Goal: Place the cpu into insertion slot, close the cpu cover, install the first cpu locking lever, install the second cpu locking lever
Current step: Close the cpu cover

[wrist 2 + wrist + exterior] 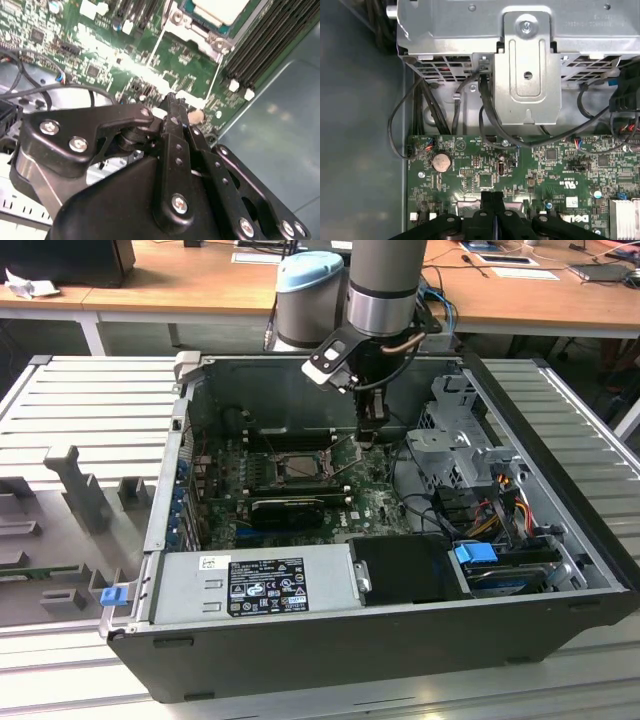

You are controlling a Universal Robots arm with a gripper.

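The black gripper point(172, 102) is pinched closed, empty. Ahead of its tips, the pale square cpu point(220, 9) lies in the silver-rimmed insertion slot point(198, 26).

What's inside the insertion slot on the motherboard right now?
In the second wrist view, a pale flat chip, apparently the cpu, lies in the insertion slot. Whatever is beneath the chip is covered by it.

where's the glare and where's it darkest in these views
Second wrist view: a white glare patch on the motherboard just past the gripper. First wrist view: the metal drive cage is bright, the case panel beside it dim. Exterior view: the insertion slot sits in shade, the ribbed table brightly lit.
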